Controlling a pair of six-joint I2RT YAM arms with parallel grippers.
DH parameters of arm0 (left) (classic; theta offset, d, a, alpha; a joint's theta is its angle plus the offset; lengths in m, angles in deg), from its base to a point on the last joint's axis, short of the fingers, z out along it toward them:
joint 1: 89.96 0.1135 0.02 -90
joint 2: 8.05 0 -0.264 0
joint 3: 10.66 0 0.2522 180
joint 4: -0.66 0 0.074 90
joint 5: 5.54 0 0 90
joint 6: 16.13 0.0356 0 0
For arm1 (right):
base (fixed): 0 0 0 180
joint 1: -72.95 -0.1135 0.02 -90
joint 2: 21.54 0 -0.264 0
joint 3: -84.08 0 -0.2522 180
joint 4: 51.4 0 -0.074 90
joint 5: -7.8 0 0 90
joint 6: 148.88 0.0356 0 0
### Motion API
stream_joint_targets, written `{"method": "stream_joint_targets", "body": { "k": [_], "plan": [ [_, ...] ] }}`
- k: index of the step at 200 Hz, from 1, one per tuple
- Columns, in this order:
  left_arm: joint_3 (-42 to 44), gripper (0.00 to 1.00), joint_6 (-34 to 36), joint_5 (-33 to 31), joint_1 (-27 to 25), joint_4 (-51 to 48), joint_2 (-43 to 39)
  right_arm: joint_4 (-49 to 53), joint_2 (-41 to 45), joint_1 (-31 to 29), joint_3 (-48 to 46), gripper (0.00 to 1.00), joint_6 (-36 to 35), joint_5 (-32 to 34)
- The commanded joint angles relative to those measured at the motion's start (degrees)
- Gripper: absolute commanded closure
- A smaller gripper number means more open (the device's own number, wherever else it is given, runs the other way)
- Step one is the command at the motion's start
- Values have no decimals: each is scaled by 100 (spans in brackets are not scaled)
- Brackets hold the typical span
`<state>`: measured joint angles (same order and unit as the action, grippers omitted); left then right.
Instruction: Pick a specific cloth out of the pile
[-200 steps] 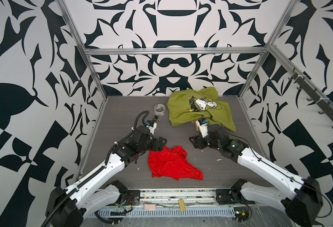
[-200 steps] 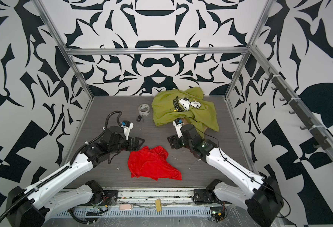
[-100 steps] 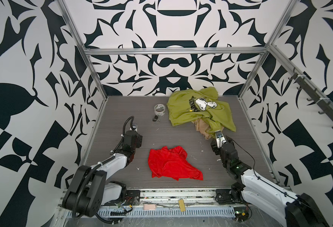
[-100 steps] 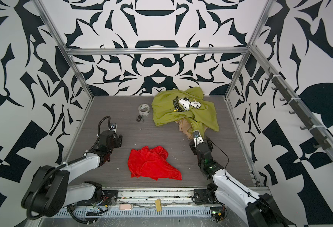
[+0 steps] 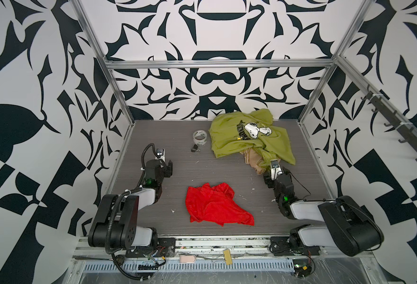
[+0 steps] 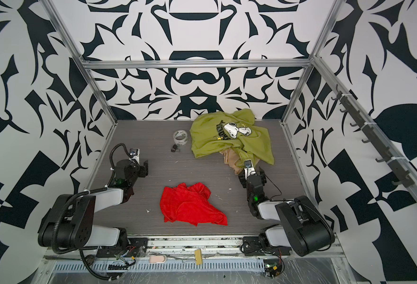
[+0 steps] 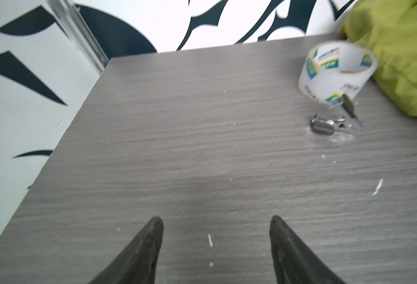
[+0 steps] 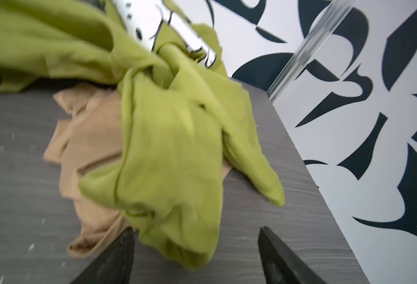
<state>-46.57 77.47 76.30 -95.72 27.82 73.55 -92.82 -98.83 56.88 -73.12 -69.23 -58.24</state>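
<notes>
Both arms are pulled back from the middle since the earlier frame, the left pincer [image 7: 216, 221] and right pincer [image 8: 196, 231] are seen spread and empty, and the cloth [image 5: 214, 209], laid between them near the front of the tabletop [image 5: 177, 152], apart from the pile [image 5: 246, 137], is probably best left undisturbed.

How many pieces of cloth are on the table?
3. The shiny bright red cloth lies alone near the front. The olive-green shirt with a white cartoon dog sits back right. The tan beige cloth peeks from under that shirt. More may hide beneath.
</notes>
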Motion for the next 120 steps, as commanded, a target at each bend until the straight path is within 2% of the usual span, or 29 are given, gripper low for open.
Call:
{"method": "stream_joint_targets", "body": {
  "k": [1,11,21,43,55,60,103,120],
  "plan": [
    [122,30,-170,219,63,916,559,-795,-236,156,171,18,337,-267],
    [132,30,-182,176,88,1181,745,-1151,-507,173,136,18,372,-188],
    [125,29,-232,230,111,1047,678,-1445,-736,179,101,17,403,-119],
    [115,24,-406,-109,163,1164,760,-1819,-1211,197,152,1,454,-11],
    [116,16,-417,-88,187,1174,769,-2076,-1544,193,232,0,444,102],
    [116,1,-410,-81,188,1179,770,-2166,-1638,193,259,0,375,128],
    [100,0,-417,-101,188,1206,797,-412,-1268,595,887,0,806,-318],
    [106,0,-412,-103,188,1198,797,-284,-1300,634,968,1,934,-43]
  ]
}}
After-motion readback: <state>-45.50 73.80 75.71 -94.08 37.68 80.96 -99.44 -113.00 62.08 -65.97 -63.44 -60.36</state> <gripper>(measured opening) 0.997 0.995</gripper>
